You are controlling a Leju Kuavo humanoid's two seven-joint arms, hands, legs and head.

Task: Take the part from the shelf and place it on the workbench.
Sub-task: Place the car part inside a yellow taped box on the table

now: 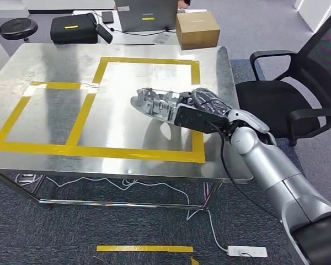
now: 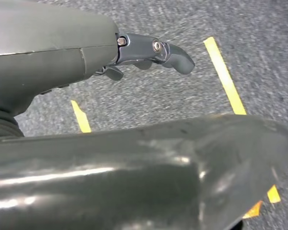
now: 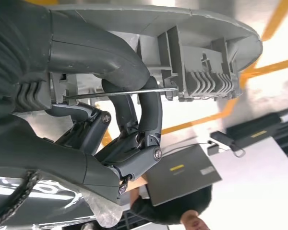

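The part (image 1: 155, 103) was above the workbench (image 1: 38, 66), over its right-hand taped frame, held by the right hand (image 1: 199, 110). A box (image 1: 197, 29) sat beyond the far edge, a chair (image 1: 297, 94) to the right.

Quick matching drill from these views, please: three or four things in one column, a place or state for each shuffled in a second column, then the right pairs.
Things:
1. part
2. right hand
3. cardboard box
4. office chair

Places or states:
A. on the carpet beside the workbench
B. gripping the part
C. held over the larger yellow-taped rectangle
D. on the white desk beyond the workbench

Pairs: 1-C, 2-B, 3-D, 4-A
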